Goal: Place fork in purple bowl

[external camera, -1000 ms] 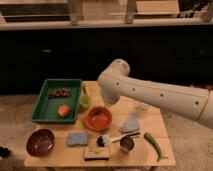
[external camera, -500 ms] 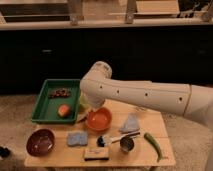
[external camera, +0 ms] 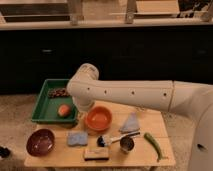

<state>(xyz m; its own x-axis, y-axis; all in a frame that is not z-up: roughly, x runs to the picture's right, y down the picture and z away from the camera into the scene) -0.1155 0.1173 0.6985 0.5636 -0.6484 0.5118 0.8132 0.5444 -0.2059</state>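
Note:
The purple bowl (external camera: 41,141) stands empty at the table's front left corner. I cannot make out the fork; it may lie behind my arm. My white arm (external camera: 130,95) reaches in from the right, and its big joint (external camera: 86,86) hangs over the table's back left. My gripper (external camera: 82,110) is mostly hidden under that joint. It hangs well above the table between the green tray (external camera: 42,104) and the orange bowl (external camera: 98,119), well behind the purple bowl.
The tray holds an orange fruit (external camera: 63,110) and dark items (external camera: 59,93). On the table lie a blue sponge (external camera: 77,138), a tan block (external camera: 96,153), a white-handled brush (external camera: 112,140), a metal cup (external camera: 126,145), a grey cloth (external camera: 131,123) and a green pepper (external camera: 152,145).
My arm has swung left across the table's back. Its big joint has moved from above the orange bowl to the tray's right edge. The objects on the table have not moved.

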